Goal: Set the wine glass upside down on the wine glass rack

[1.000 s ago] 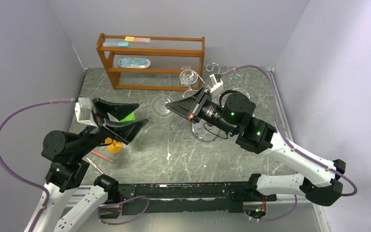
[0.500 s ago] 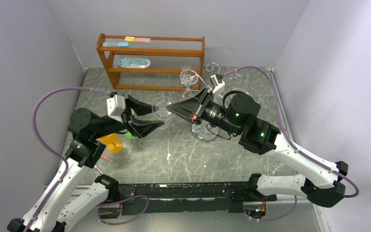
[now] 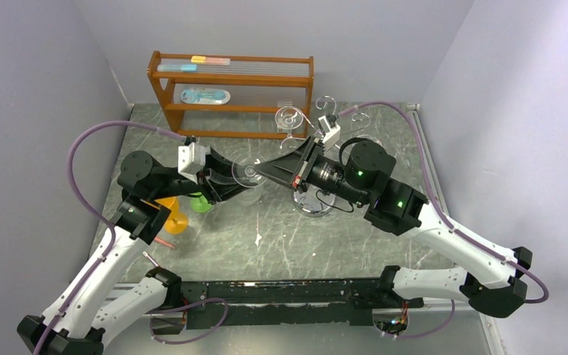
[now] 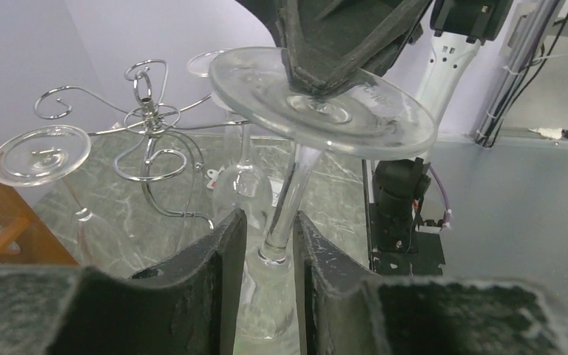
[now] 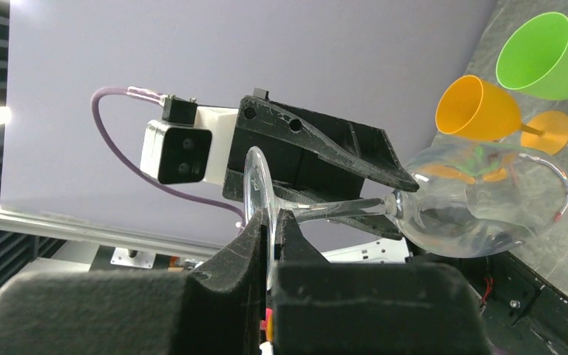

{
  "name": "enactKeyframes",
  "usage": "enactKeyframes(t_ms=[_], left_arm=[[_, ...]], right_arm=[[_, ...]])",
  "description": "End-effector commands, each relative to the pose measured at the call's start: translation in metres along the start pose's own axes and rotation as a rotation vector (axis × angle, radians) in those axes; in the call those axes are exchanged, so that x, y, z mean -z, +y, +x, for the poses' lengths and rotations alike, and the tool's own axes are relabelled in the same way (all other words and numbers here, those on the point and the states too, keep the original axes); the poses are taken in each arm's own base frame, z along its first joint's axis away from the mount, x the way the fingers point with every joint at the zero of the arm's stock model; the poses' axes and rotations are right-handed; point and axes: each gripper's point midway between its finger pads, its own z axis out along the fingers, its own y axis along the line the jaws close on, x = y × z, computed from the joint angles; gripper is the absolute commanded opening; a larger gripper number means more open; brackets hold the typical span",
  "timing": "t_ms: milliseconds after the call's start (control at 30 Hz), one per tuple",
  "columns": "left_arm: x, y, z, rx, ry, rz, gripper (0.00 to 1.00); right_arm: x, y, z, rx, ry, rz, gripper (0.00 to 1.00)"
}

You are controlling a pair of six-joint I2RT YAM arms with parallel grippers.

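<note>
Clear wine glass (image 4: pixel 384 122), chrome rack (image 4: pixel 146 111), grey veined table (image 3: pixel 281 237), orange cup (image 5: pixel 481 107), shelf item (image 3: pixel 205 96) seemingly blue.

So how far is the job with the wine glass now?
Done: another glass hangs upside down on the wine glass rack. In hand: the right gripper pinches the wine glass by its foot, bowl down, while the left gripper straddles the stem, not visibly clamped. Left: hooking it onto a free rack arm.

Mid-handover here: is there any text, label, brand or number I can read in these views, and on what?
None readable.
The coloured items on the wooden shelf are too small to show any print.
The wine glass, the wire rack and the white camera box show no lettering.
</note>
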Motion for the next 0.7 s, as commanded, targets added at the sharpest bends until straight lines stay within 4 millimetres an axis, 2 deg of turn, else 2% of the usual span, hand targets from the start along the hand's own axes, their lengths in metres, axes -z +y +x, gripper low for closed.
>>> enactKeyframes(t_ms=[0, 67, 233, 367, 400, 467, 500, 567, 667], left_arm=[[-0.002, -0.013, -0.002, -0.069, 0.01, 0.113, 0.33], [-0.003, -0.015, 0.002, -0.081, 0.018, 0.138, 0.3], [-0.002, -0.013, 0.015, -0.074, 0.058, 0.147, 0.08], [-0.001, -0.008, 0.018, -0.065, 0.057, 0.104, 0.05], [-0.001, -0.006, 0.019, -0.054, 0.058, 0.084, 0.05], [0.001, -0.001, 0.02, -0.039, 0.055, 0.035, 0.05], [0.002, 0.001, 0.021, -0.031, 0.054, 0.017, 0.05], [0.003, 0.002, 0.022, -0.008, 0.048, -0.008, 0.05], [0.005, 0.002, 0.027, 0.017, 0.045, -0.029, 0.05]], right_arm=[[0.0, 0.031, -0.007, -0.026, 0.001, -0.115, 0.0], [-0.002, 0.03, -0.007, -0.026, 0.008, -0.117, 0.0], [-0.003, 0.025, -0.009, -0.026, -0.001, -0.101, 0.0], [-0.002, 0.018, -0.017, -0.015, -0.036, -0.075, 0.01], [-0.002, 0.015, -0.02, -0.009, -0.057, -0.062, 0.1], [-0.001, 0.006, -0.024, 0.004, -0.089, -0.03, 0.38], [0.001, 0.001, -0.029, 0.015, -0.118, -0.013, 0.48], [0.005, -0.01, -0.038, 0.059, -0.169, 0.031, 0.56], [0.016, -0.02, -0.053, 0.146, -0.253, 0.095, 0.61]])
